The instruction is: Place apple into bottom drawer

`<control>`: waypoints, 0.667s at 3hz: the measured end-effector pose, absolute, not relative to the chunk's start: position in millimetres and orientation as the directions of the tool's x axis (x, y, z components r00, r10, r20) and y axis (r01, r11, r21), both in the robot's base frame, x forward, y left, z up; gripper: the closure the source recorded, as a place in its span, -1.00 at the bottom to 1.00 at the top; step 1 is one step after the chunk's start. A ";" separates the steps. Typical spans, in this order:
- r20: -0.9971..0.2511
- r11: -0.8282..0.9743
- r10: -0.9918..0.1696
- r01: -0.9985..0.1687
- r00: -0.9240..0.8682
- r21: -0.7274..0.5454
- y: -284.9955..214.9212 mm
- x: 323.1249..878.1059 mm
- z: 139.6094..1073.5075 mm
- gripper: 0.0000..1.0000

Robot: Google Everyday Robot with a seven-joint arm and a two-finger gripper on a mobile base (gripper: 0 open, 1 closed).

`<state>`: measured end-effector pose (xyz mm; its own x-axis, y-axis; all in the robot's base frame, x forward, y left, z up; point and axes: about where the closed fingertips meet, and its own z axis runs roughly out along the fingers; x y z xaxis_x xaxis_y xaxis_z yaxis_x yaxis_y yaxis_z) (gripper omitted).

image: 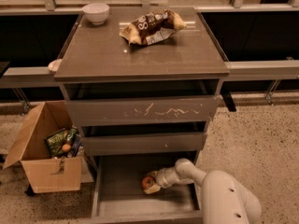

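Note:
The bottom drawer [119, 204] stands pulled open under the cabinet, a wide shallow grey tray. The apple [149, 182], red with yellowish patches, is low inside it, near the middle. My gripper [153, 184] reaches in from the right on a white arm and is around the apple, just above the drawer floor.
The scratched top drawer front [142, 111] and the plain middle drawer [142, 143] sit above. On the cabinet top are a white bowl [96, 13] and a snack bag [152, 26]. An open cardboard box [44, 155] with packets and a small orange ball stands at the left.

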<state>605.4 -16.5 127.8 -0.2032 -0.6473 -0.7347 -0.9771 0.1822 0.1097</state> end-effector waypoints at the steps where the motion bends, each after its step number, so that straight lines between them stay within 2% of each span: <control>1: -0.735 0.183 -0.647 -0.977 -0.203 0.109 -16.7 605.6 127.9 -0.98; 2: -0.760 0.199 -0.616 -0.975 -0.205 0.101 -28.6 605.5 141.9 -1.00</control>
<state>605.5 -28.6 141.9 -0.2048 -0.6165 -0.7603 -0.9747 0.1992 0.1010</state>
